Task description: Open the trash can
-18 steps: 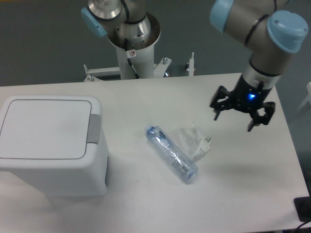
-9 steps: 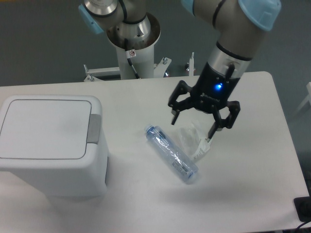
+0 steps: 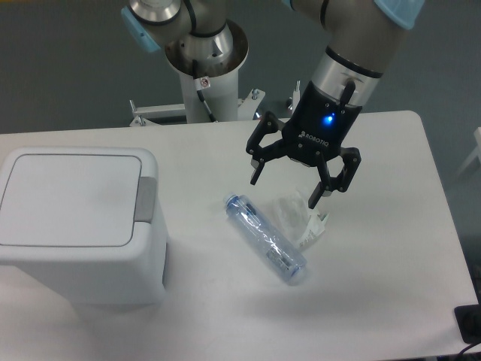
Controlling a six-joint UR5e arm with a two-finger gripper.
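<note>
Hovering above the table (image 3: 391, 248) with the gripper (image 3: 287, 190), 2 fingers (image 3: 256, 167) spread wide and holding nothing. Just below and between the fingertips: a crumpled clear wrapper (image 3: 299, 216). Beside that, down and to the left, a clear plastic bottle (image 3: 264, 238) lying on its side. Well off to the left, the trash can (image 3: 75, 222), lid flat and closed, grey push-button (image 3: 146, 199) facing the gripper's side.
</note>
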